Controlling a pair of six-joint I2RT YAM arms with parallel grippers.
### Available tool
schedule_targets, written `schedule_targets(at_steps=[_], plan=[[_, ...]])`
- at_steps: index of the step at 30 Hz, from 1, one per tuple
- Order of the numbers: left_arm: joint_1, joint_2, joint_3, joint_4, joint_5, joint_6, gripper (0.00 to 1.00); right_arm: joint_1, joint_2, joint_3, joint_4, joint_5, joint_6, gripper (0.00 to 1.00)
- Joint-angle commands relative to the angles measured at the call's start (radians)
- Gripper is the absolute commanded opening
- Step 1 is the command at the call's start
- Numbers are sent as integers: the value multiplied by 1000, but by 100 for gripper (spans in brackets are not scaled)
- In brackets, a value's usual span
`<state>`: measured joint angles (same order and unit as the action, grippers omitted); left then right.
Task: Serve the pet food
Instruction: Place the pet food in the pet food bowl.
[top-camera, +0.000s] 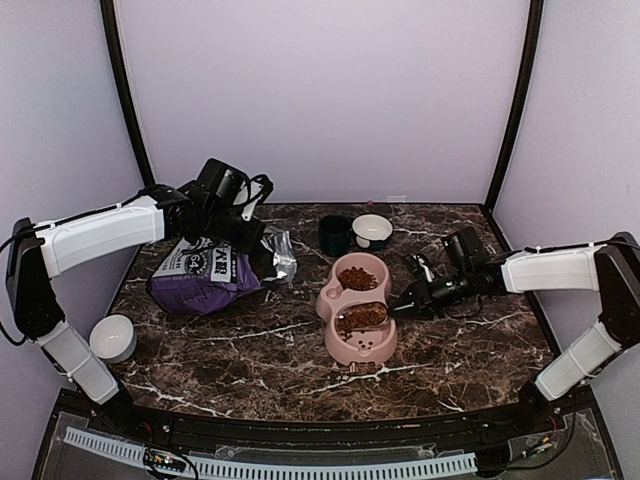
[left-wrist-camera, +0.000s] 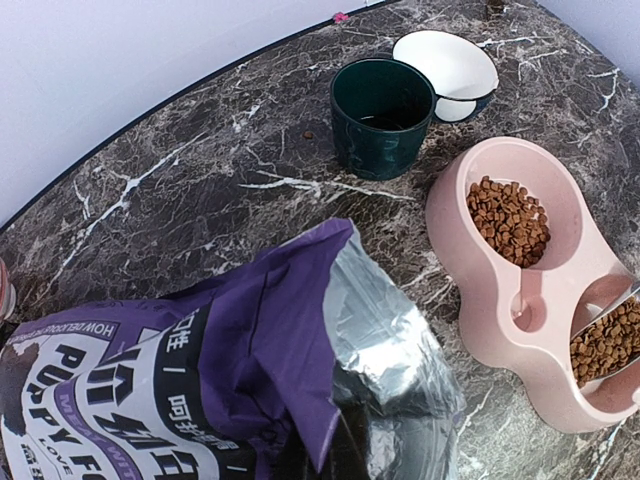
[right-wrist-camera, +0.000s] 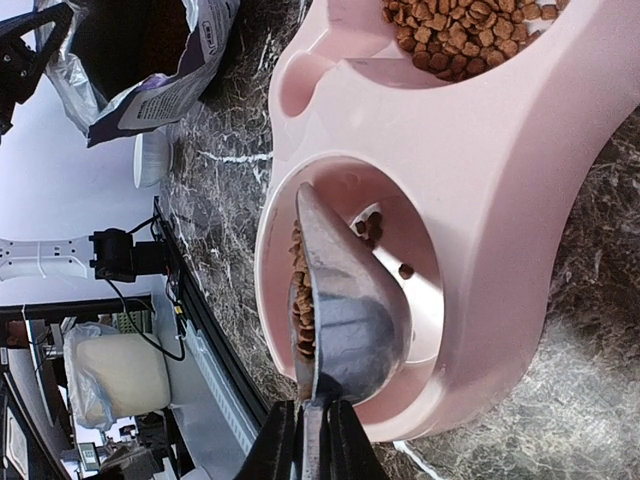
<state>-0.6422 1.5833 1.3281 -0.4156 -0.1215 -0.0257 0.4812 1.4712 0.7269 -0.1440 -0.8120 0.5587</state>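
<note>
Noted: pet food (right-wrist-camera: 303, 300) is heaped in the far compartment of the pink double bowl (right-wrist-camera: 520, 160). A second load is carried in the scoop (right-wrist-camera: 355, 310), tipped over the near compartment, where a few pellets already lie.

The scoop handle is clamped by the right tool (right-wrist-camera: 310, 445).

Step judged: second portion being poured. Further wrist roll is called for, kept inside the rim.

The left tool (top-camera: 248, 235) is at the bag (top-camera: 205, 270); it is shut.

Counted on the tabletop (top-camera: 250, 350): one bowl, one scoop, one bag, one green cup (left-wrist-camera: 382, 115), two white dishes (top-camera: 372, 231).

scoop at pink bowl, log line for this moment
right gripper: shut on scoop | scoop: tilted in near compartment of pink bowl, holds kibble | far compartment: has kibble | left gripper: at bag
</note>
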Motion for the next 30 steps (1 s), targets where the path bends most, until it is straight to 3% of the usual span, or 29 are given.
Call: schedule_targets(at_steps=[1,12,30], plan=[[4,-60,-2,31,-32,20,0,20,27,55,65,-26,-2,0],[4,-59,-1,29,-43,26,0,39,102,137,72,-25,-9,0],[4,-54,-5,28,-58,30,0,37,72,214,-180,29,-178,0]])
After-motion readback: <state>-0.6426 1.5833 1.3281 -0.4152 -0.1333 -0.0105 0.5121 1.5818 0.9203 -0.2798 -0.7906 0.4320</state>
